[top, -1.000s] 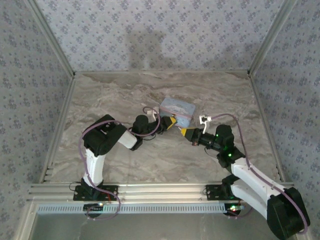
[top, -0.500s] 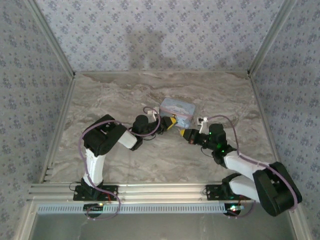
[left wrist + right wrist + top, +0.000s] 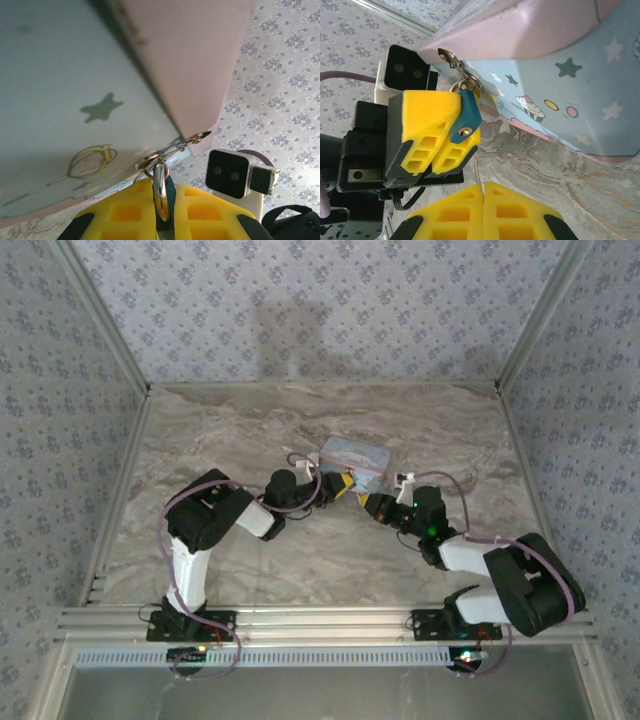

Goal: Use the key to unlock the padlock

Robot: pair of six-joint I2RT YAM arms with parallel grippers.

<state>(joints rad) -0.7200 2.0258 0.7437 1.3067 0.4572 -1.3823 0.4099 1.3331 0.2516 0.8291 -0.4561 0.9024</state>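
Observation:
The padlock, a small dark teal lump with a brass keyhole facing my right wrist view, is clamped in my left gripper, which is shut on it. Its silver shackle passes through the ring on the clasp of the light blue cartoon box. My right gripper is shut a short way below the keyhole. A thin pale sliver, the key, pokes edge-on from between its fingertips. From above, the right gripper sits just right of the left one.
The box rests on the marble table right behind both grippers, and its pink lid edge overhangs the padlock. The right wrist camera block is close by. Metal rails and patterned walls enclose the table.
The right arm has folded in, its elbow swinging left and nearer the box. Its gripper stayed close to the padlock. The left arm has not moved.

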